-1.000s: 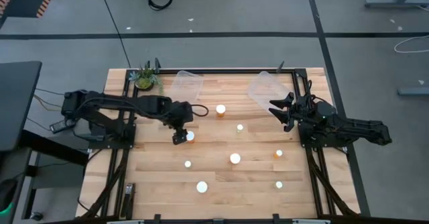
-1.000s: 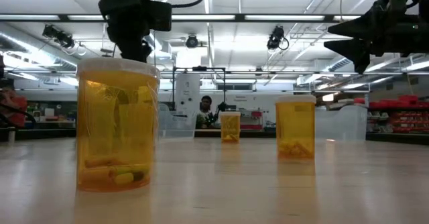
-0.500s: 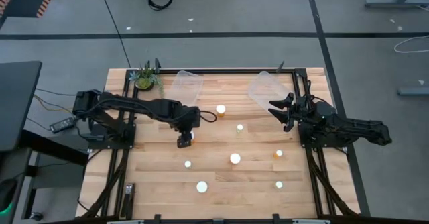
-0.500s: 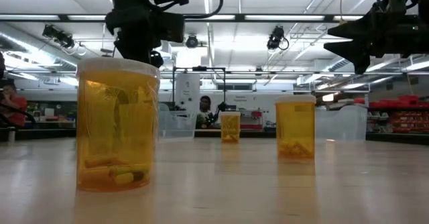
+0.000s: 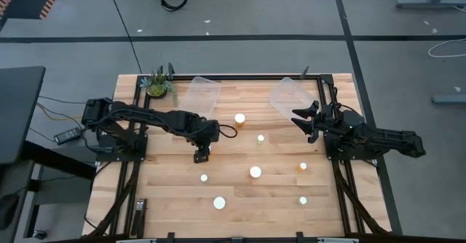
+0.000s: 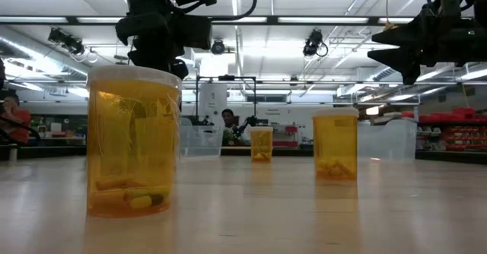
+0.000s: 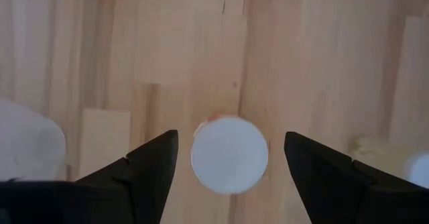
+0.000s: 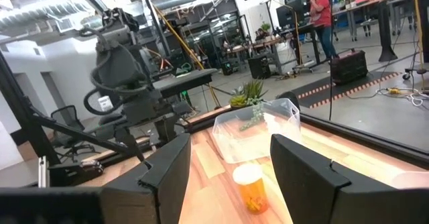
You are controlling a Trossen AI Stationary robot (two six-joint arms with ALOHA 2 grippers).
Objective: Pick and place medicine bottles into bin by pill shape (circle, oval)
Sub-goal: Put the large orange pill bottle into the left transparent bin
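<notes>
Several small orange medicine bottles with white caps stand on the wooden table (image 5: pixel 175 192). My left gripper (image 5: pixel 202 154) is open above one of them. In the left wrist view its fingers stand on either side of that bottle's white cap (image 7: pixel 230 155), with a gap on each side. My left gripper hides this bottle in the high view. Other bottles stand at the middle (image 5: pixel 239 118), (image 5: pixel 260 138), (image 5: pixel 255 172) and near the front (image 5: pixel 219 202). My right gripper (image 5: pixel 300 119) is open and empty, in the air by the right bin (image 5: pixel 287 94).
Two clear plastic bins stand at the table's far edge, the left bin (image 5: pixel 202 92) and the right bin. A small potted plant (image 5: pixel 158 83) sits at the far left corner. More bottles stand at the right (image 5: pixel 301 166), (image 5: pixel 303 200) and left of the middle (image 5: pixel 204 177).
My left gripper has moved toward the table's right edge and a little toward the near edge. It now stands over the bottle whose cap showed beside it before. It has stayed open.
</notes>
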